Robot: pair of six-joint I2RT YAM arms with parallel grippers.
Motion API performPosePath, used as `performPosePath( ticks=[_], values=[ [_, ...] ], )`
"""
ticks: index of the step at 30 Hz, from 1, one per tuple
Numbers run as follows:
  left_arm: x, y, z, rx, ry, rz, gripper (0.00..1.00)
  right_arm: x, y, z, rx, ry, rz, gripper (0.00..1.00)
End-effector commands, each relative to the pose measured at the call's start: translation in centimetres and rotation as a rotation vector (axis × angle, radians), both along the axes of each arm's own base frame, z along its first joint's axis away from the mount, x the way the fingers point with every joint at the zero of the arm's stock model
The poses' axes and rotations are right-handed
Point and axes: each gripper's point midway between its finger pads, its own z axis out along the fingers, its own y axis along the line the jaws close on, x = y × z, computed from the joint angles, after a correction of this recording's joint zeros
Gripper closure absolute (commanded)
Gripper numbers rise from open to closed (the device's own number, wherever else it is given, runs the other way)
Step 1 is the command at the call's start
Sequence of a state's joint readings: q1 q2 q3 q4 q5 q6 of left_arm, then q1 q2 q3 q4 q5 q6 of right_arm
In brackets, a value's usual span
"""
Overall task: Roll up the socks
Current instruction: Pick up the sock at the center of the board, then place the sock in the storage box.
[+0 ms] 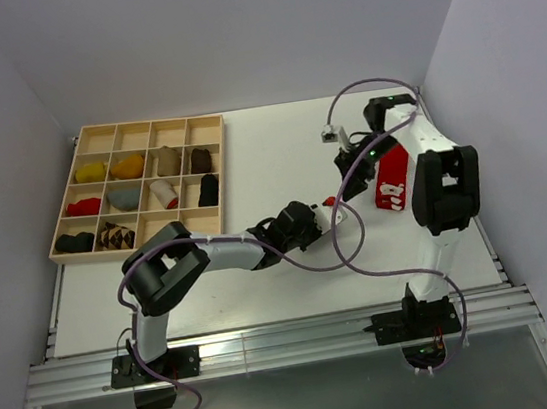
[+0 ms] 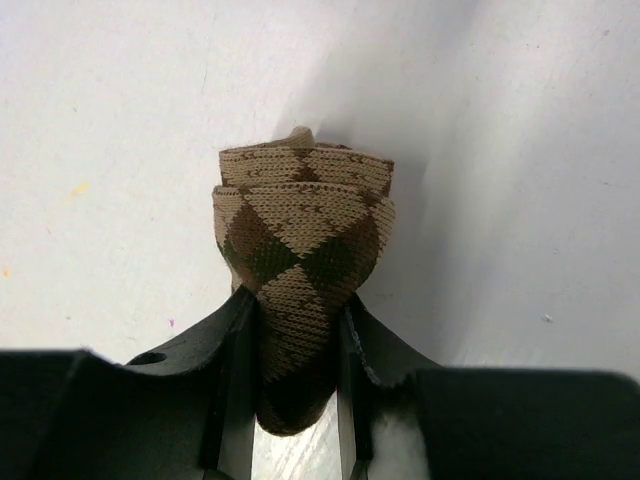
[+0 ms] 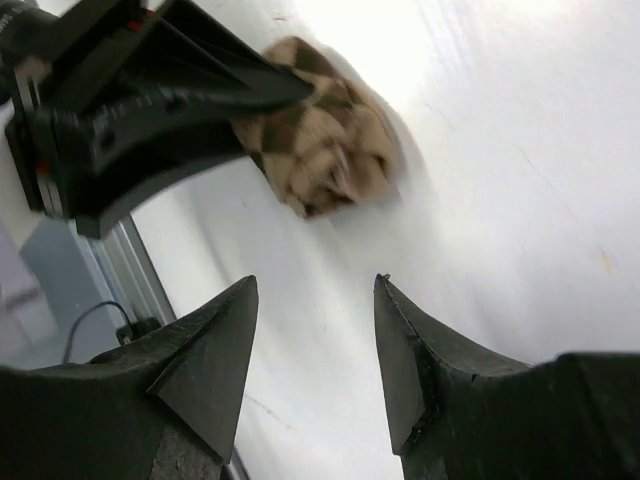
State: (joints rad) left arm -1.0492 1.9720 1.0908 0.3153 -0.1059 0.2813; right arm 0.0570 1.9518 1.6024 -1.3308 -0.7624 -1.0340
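Left jaws: clamped on rolled argyle sock [image 2: 300,240] low over worktop [image 3: 520,180], long axis running straight out from them. Right jaws: parted, holding nothing, near, pointed at sock's far end. Likely free for any tuck: right. Red box [image 1: 391,177] beside right arm.

The white table [image 1: 268,165] bears a wooden tray [image 1: 152,123] far left, a red box [image 1: 391,177] right, and perhaps the argyle sock [image 2: 300,240].

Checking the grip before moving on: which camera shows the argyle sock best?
Left wrist: the argyle sock fills the centre, pinched in the left gripper. Right wrist shows it partly behind that gripper; the top view hides it.
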Motion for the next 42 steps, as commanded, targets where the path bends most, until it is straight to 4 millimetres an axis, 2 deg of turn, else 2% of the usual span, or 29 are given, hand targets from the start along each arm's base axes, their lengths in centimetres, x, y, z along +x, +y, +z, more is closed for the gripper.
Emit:
performPosePath(
  ticks=[1,2,3,4,9,12,13,15,16,18,20,21,23,24,25,26,28,29,30,31,32,35,36,38,39,41,42],
  values=[
    [-2.0,2.0,-1.9,-0.003,0.167,0.023,1.00,0.7,-1.5,3.6,0.012,-0.065,-0.140,0.43],
    [-1.9,2.6,-1.9,-0.014,0.171,0.038,1.00,1.3,-2.3,4.1,0.008,-0.111,-0.189,0.43],
    [-1.5,2.6,-0.7,-0.052,0.166,0.058,1.00,1.4,-2.7,4.4,0.007,-0.130,-0.207,0.43],
    [-1.3,2.9,-0.3,-0.070,0.162,0.073,1.00,1.9,-3.0,4.6,0.004,-0.161,-0.226,0.43],
    [-0.2,3.3,2.4,-0.162,0.151,0.126,1.00,1.6,-3.2,6.1,0.002,-0.208,-0.281,0.43],
    [0.0,3.5,4.9,-0.225,0.132,0.144,1.00,2.0,-3.8,6.2,-0.031,-0.244,-0.312,0.44],
    [0.3,3.6,6.5,-0.260,0.115,0.153,1.00,2.1,-4.0,6.1,-0.038,-0.250,-0.315,0.44],
    [0.9,4.3,8.0,-0.303,0.108,0.184,1.00,2.3,-4.2,6.2,-0.047,-0.262,-0.323,0.44],
    [1.3,4.7,9.9,-0.340,0.085,0.198,1.00,2.1,-4.2,6.2,-0.045,-0.255,-0.324,0.44],
    [2.5,6.2,12.6,-0.404,0.068,0.267,1.00,2.2,-4.2,6.4,-0.036,-0.258,-0.325,0.44],
    [3.6,7.8,14.1,-0.426,0.041,0.337,1.00,2.4,-4.5,6.7,-0.040,-0.268,-0.335,0.44],
    [4.4,9.2,15.3,-0.442,0.014,0.390,1.00,2.5,-4.7,6.7,-0.050,-0.274,-0.340,0.44],
    [5.6,11.5,15.9,-0.419,-0.013,0.493,1.00,2.8,-4.8,6.9,-0.052,-0.288,-0.356,0.44],
    [6.0,12.9,16.8,-0.426,-0.035,0.545,1.00,2.9,-4.9,6.9,-0.054,-0.290,-0.363,0.44],
    [6.8,14.9,17.1,-0.416,-0.079,0.649,1.00,3.1,-5.1,7.0,-0.057,-0.296,-0.370,0.44],
    [6.9,16.5,16.9,-0.392,-0.087,0.719,1.00,3.1,-5.1,7.1,-0.056,-0.299,-0.380,0.45],
    [7.3,20.6,17.9,-0.398,-0.143,0.906,1.00,3.5,-5.4,7.2,-0.063,-0.315,-0.396,0.45],
    [7.0,22.4,17.4,-0.354,-0.150,0.972,1.00,3.4,-5.4,7.2,-0.063,-0.314,-0.396,0.45],
    [6.9,24.0,18.2,-0.384,-0.164,1.044,1.00,3.4,-5.4,7.2,-0.063,-0.314,-0.396,0.45],
    [6.5,26.6,18.2,-0.349,-0.209,1.154,1.00,3.3,-5.4,7.1,-0.064,-0.315,-0.393,0.45],
    [5.9,28.2,17.6,-0.300,-0.215,1.209,1.00,3.2,-5.3,7.0,-0.062,-0.312,-0.388,0.45],
    [4.7,32.8,17.1,-0.295,-0.258,1.387,1.00,3.2,-5.2,6.8,-0.054,-0.306,-0.385,0.45],
    [4.2,34.5,16.1,-0.269,-0.249,1.443,1.00,3.2,-5.1,6.5,-0.051,-0.294,-0.380,0.45],
    [3.6,36.6,15.2,-0.252,-0.269,1.533,1.00,3.2,-5.1,6.4,-0.048,-0.287,-0.377,0.45],
    [3.1,37.9,14.0,-0.190,-0.268,1.570,1.00,3.3,-5.0,6.2,-0.047,-0.281,-0.372,0.46],
    [2.7,39.3,12.8,-0.166,-0.270,1.644,1.00,3.2,-5.1,6.0,-0.051,-0.275,-0.367,0.46],
    [2.1,40.7,11.9,-0.071,-0.296,1.684,1.00,3.3,-5.1,5.9,-0.053,-0.273,-0.366,0.46]
  ],
)
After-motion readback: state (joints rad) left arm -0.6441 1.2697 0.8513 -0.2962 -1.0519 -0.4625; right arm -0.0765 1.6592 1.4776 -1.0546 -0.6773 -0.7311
